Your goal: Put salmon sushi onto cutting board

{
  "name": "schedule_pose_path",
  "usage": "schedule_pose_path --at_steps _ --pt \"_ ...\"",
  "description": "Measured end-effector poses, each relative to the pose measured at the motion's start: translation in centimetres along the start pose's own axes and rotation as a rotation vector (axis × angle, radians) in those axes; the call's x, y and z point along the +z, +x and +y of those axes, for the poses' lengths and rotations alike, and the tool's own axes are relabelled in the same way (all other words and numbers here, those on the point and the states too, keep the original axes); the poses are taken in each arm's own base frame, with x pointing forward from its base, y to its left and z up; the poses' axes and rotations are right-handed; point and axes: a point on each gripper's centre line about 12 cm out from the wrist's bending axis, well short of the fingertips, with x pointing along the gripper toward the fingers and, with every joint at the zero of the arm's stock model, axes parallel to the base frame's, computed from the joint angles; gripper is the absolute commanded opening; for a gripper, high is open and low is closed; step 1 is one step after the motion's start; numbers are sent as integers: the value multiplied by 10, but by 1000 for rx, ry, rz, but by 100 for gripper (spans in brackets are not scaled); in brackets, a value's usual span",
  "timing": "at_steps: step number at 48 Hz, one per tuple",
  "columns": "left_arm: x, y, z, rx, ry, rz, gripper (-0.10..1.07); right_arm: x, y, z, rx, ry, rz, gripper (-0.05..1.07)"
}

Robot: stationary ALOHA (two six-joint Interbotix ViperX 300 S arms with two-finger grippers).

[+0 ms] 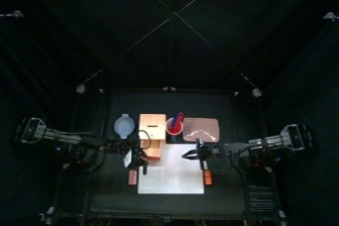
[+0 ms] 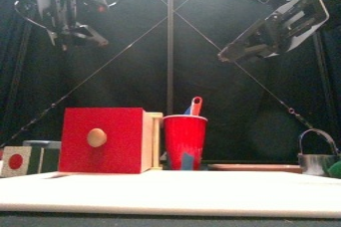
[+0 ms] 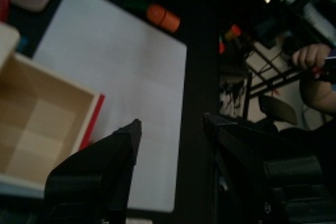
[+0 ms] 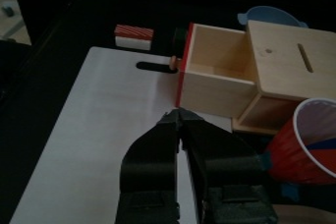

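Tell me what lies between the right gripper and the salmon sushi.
Right wrist view: bare white rectangular cutting board, then its handle slot near the red-and-white sushi.

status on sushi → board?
Nothing done: the cutting board is bare. The salmon sushi lies off its left edge. In hand: nothing; the left pincer hangs open over the board, the right pincer is shut. Grasp and placement remain.
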Motion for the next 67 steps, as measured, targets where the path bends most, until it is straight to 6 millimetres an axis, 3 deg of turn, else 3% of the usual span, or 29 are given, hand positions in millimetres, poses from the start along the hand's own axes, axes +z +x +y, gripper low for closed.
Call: schedule_pose_path --at_steps 8,20,40,67 --pt "-27 19 18 33 -230 213 88 -3 3 0 0 3 12 2" --pt "-55 29 18 82 -449 290 88 -6 5 -1 -1 3 23 2" --pt "-67 27 20 317 -573 239 88 -19 14 -6 -14 10 74 2" --pt "-111 65 17 651 -625 118 89 -20 15 -7 -15 9 78 2"
